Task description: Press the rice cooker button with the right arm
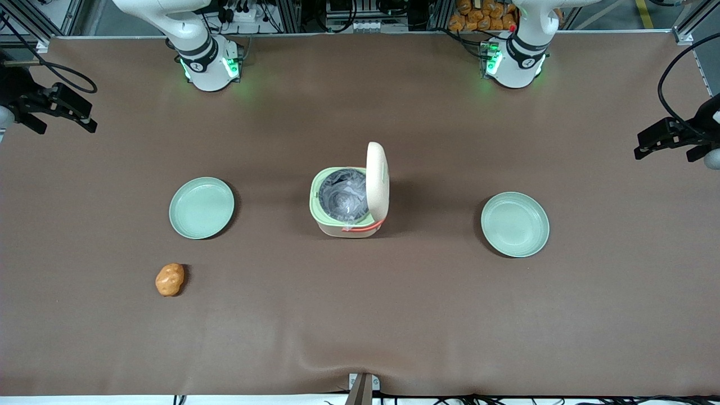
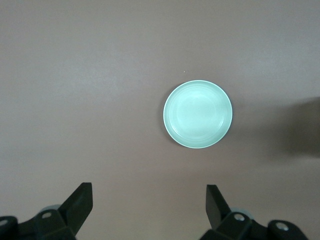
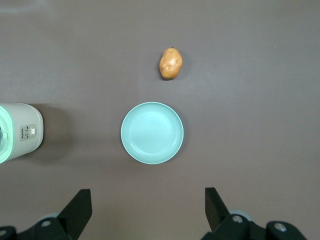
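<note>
The rice cooker stands in the middle of the table, its cream lid tipped up and the foil-lined pot uncovered. In the right wrist view the cooker shows its side panel, and the button is a small pale pad on it beside tiny dark dots. The right arm rises from its base at the table's back edge. My gripper hangs open high above the table, over the plate at the working arm's end and well apart from the cooker. Nothing is between its fingers.
A pale green plate lies between the cooker and the working arm's end. A potato sits nearer the front camera than that plate. A second green plate lies toward the parked arm's end.
</note>
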Tool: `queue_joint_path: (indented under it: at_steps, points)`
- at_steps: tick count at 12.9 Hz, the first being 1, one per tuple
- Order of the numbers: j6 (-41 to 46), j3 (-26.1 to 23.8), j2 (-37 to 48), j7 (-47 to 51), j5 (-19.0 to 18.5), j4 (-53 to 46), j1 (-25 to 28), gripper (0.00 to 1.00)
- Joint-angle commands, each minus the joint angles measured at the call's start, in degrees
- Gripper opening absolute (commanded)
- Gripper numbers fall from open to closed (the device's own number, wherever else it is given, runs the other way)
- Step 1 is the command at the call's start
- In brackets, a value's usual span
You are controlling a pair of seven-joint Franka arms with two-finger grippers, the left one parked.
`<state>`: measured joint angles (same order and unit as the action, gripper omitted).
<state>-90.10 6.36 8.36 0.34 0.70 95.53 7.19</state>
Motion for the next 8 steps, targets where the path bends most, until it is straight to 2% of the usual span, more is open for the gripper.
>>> queue_joint_path:
  at_steps: [1, 8]
  points:
    - [0.3, -1.0, -1.2, -1.7, -1.0, -1.7, -1.4, 1.0]
    - [0.4, -1.0, -1.4, -2.7, -1.0, -1.7, -1.7, 1.0]
